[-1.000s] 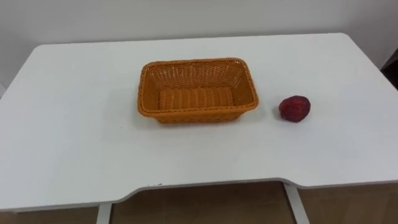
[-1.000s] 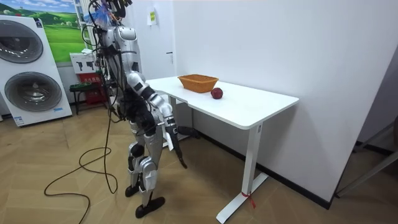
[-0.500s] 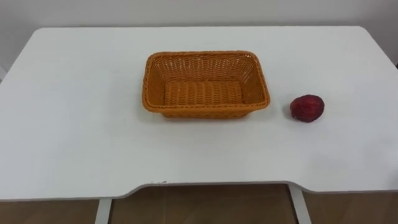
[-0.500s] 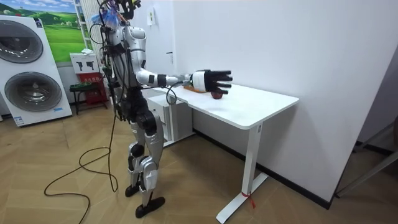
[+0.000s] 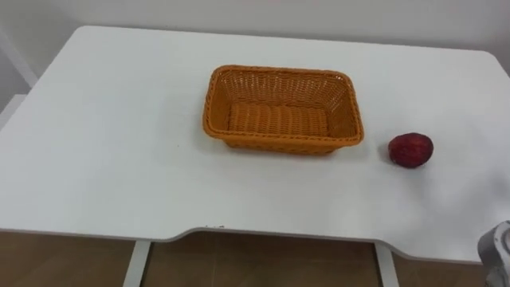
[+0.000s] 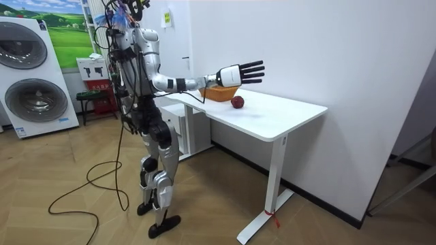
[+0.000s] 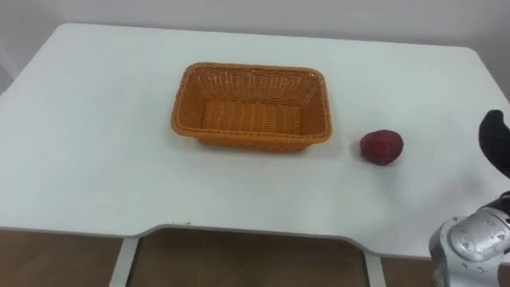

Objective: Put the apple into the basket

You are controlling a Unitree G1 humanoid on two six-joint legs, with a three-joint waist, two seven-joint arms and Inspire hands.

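A dark red apple (image 5: pixel 410 150) lies on the white table (image 5: pixel 119 159), a little to the right of an empty orange wicker basket (image 5: pixel 280 143). My right hand (image 6: pixel 238 73) is stretched out over the table with its fingers straight and spread, open and holding nothing. It hovers to the right of the apple (image 6: pixel 237 102), apart from it. In the right eye view a dark finger of that right hand (image 7: pixel 496 142) comes in at the right edge, to the right of the apple (image 7: pixel 381 147). I stand at the table's near side.
The table's front edge (image 5: pixel 207 231) has a shallow cut-out, with wooden floor below it. A white wall runs behind the table. A washing machine (image 6: pixel 34 95) stands at the room view's left, behind me.
My right arm rose from hanging at my side to reach out over the table, and the hand now sits higher than half a second ago. The eye view has shifted.
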